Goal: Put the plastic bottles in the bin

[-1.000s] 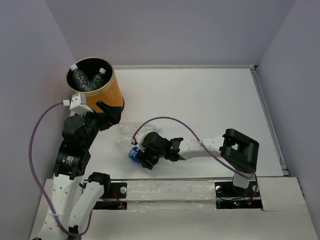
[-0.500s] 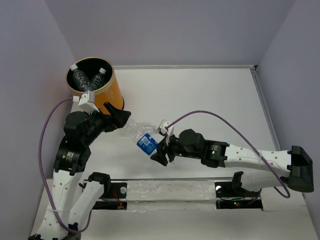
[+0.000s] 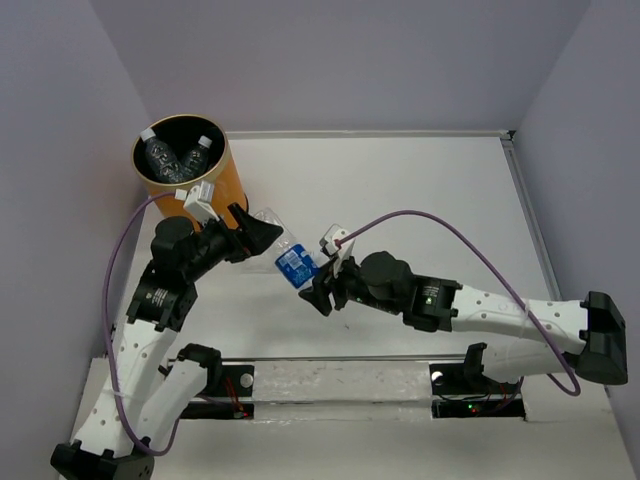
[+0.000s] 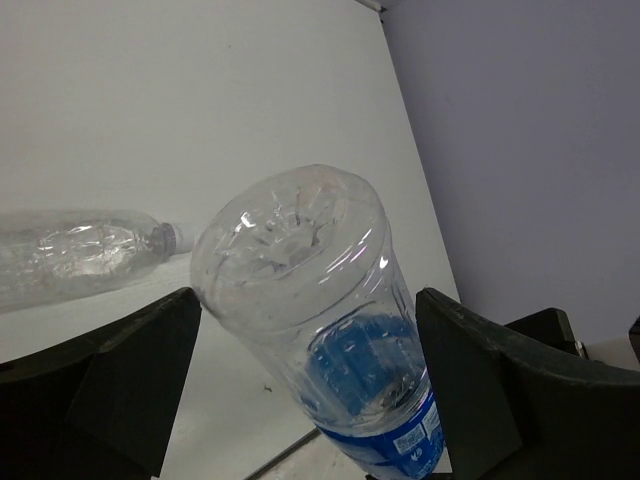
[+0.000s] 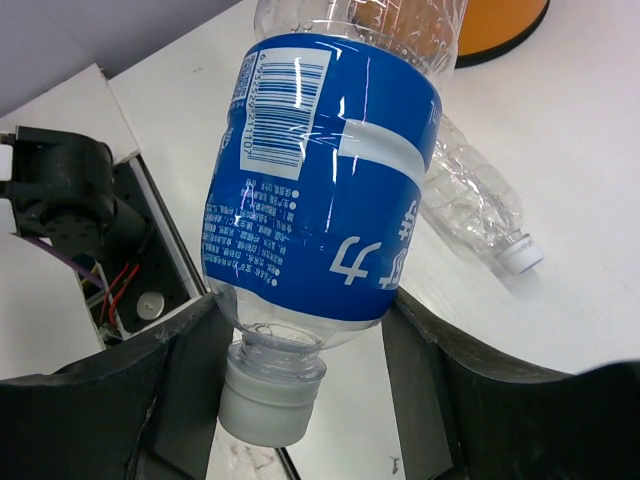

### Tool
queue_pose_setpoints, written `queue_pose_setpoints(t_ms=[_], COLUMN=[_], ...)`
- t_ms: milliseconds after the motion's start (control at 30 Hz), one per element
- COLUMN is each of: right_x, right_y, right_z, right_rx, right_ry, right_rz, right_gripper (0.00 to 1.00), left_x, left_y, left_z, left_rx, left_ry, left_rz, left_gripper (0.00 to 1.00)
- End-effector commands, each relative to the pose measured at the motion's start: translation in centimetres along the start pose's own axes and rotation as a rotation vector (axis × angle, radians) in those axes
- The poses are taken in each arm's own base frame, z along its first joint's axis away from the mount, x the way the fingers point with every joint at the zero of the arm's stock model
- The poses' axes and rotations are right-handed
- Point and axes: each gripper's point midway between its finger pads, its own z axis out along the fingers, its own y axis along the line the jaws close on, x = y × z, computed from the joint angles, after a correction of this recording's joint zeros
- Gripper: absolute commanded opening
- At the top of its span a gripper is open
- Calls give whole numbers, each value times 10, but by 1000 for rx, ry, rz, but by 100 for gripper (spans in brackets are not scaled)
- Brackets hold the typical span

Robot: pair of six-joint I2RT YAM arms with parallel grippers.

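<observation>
My right gripper [image 3: 318,290] is shut on the blue-labelled plastic bottle [image 3: 293,265] near its neck and holds it tilted in the air, white cap down, as the right wrist view [image 5: 330,170] shows. My left gripper [image 3: 255,235] is open, its jaws on either side of that bottle's base end [image 4: 300,250]. A second clear bottle [image 4: 70,255] lies on the table below, also in the right wrist view [image 5: 475,195]. The orange bin [image 3: 215,190] stands at the back left with two bottles [image 3: 178,158] inside.
Purple cables loop from both wrists. The right arm's elbow [image 3: 600,350] stretches to the right edge. A raised table border [image 3: 535,230] runs along the right side, and the front rail [image 3: 340,385] lies between the arm bases.
My right gripper lifted the blue-labelled bottle off the table and carried it up towards the left gripper. My left arm moved sideways and brought its open jaws around the bottle's base.
</observation>
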Motion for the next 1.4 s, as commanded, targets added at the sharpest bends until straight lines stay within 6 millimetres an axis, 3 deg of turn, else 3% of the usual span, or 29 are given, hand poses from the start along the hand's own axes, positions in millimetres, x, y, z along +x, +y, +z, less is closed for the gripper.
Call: queue_pose_setpoints(t_ms=[0,67,100,200,300,333,400,433,500,533,567,633,700,733,767,800,833,900,1033,1133,1200,1267,1300,1367], right_x=[-52,-50,-47,-35,-33,-31,-26,-23,-20,-17,-17,-17,-16,-16,-15,-15,-15,-14,-7,13,14,22,26,32], right_y=[17,20,20,17,13,11,7,4,0,-1,-3,-12,-14,-20,-28,-35,-52,-60,-77,-93,-103,-114,-119,-121], right_z=[5,8,9,10,4,-1,-6,-10,-19,-22,-24,-27,-25,-23,-17,-14,-4,6,37,59,80,89,114,117], right_rx=[-58,-71,-71,-63,-51,-45,-34,-24,-23,-39,-44,-46,-76,-72,-81,-73,-42,-57,-76,-80,-61,-55,-76,-87], right_ry=[-173,-164,-156,-137,-151,-154,-149,-146,-151,-141,-144,-141,-129,-125,-107,-99,-79,-48,59,208,260,317,360,390], right_rz=[18,19,24,38,59,54,47,32,-7,-22,-35,-63,-77,-83,-80,-78,-72,-87,-140,-179,-215,-258,-296,-307], right_gripper=[31,31,32,39,65,82,93,99,100,100,100,100,100,100,100,100,100,100,100,100,100,100,100,100], left_x=[-8,-19,-22,-31,-41,-53,-71,-93,-116,-144,-156,-204,-233,-244,-270,-282,-301,-320,-339,-352,-356,-359,-363,-360], left_y=[-18,-18,-19,-22,-23,-24,-28,-32,-33,-47,-51,-55,-51,-40,-32,-18,-7,15,36,46,52,60,65,72], left_z=[11,12,12,16,20,20,17,13,15,4,2,-12,-20,-15,-33,-32,-49,-61,-74,-80,-81,-80,-78,-73], left_rx=[80,66,64,74,65,47,20,-22,-76,-87,-100,-187,-255,-302,-362,-414,-485,-603,-735,-808,-843,-877,-886,-902], left_ry=[-40,-94,-106,-138,-168,-208,-259,-318,-365,-444,-471,-605,-677,-692,-771,-790,-859,-938,-1040,-1108,-1135,-1160,-1194,-1184], left_rz=[5,3,4,3,2,17,48,82,110,149,164,179,204,196,187,177,164,159,159,171,186,198,204,216], left_gripper=[92,83,64,46,41,41,41,41,41,41,41,41,42,42,42,42,42,43,43,44,44,45,46,46])
